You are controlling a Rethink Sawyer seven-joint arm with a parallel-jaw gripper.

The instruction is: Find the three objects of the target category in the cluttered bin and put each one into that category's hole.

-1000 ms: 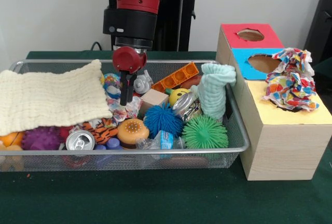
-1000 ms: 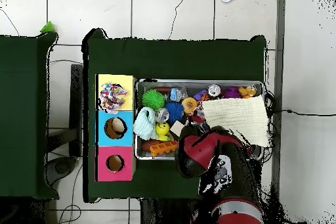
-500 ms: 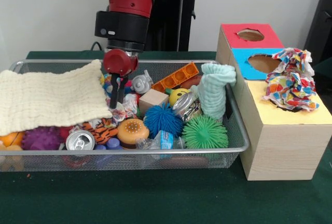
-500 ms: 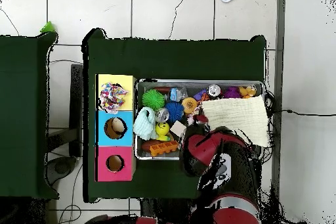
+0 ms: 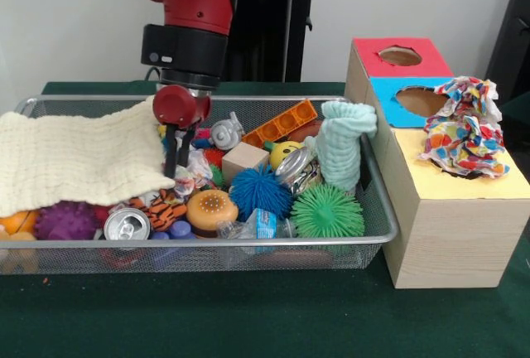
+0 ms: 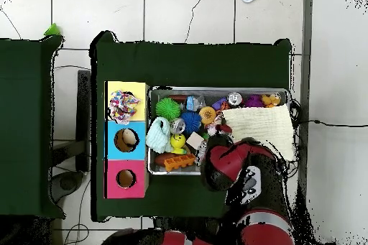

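Note:
The wire mesh bin holds a jumble of toys. One printed cloth lies crumpled over the yellow-surround hole of the wooden box; it also shows in the overhead view. A second printed cloth lies in the bin beside the cream cloth's edge. My gripper points down into the bin, open, just left of that cloth and touching the cream cloth's edge. A third printed cloth does not show. In the overhead view my arm hides the gripper.
A cream waffle cloth covers the bin's left half in the front view. A mint-green cloth stands at the right end. Spiky balls, a can, a wooden cube and an orange brick crowd the middle. The blue and red holes lie behind the yellow one.
My gripper has moved left in the front view, from over the wooden cube's side to the cream cloth's edge, and slightly down. The cream cloth's edge has been pushed a little left.

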